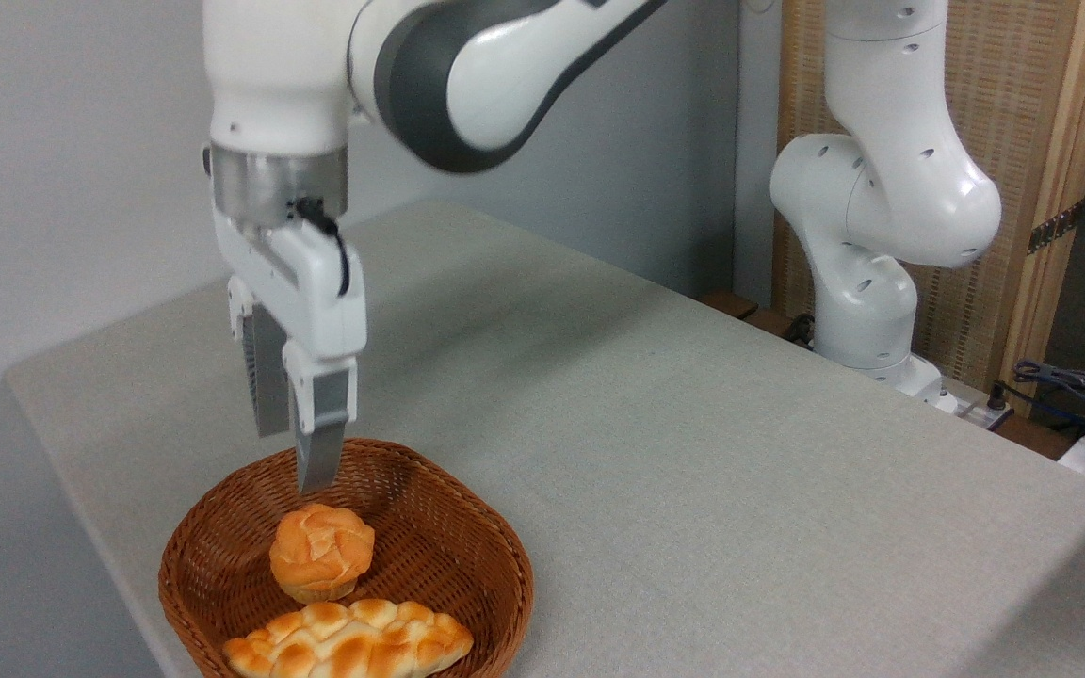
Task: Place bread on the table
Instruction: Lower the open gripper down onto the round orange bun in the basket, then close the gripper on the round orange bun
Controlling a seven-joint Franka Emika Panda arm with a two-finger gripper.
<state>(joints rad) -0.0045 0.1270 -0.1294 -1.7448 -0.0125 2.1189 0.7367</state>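
approach step: gripper [293, 461] hanging just above the bun [321, 561] in the wicker basket [495, 565], fingers wide open, empty; next: lower straight down, straddle, close

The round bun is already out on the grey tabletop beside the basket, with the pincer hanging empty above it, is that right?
Not quite. The camera view shows the round bun inside the wicker basket, next to the braided loaf, not out on the tabletop. The rest holds: the pincer hangs empty above it, gripping nothing.
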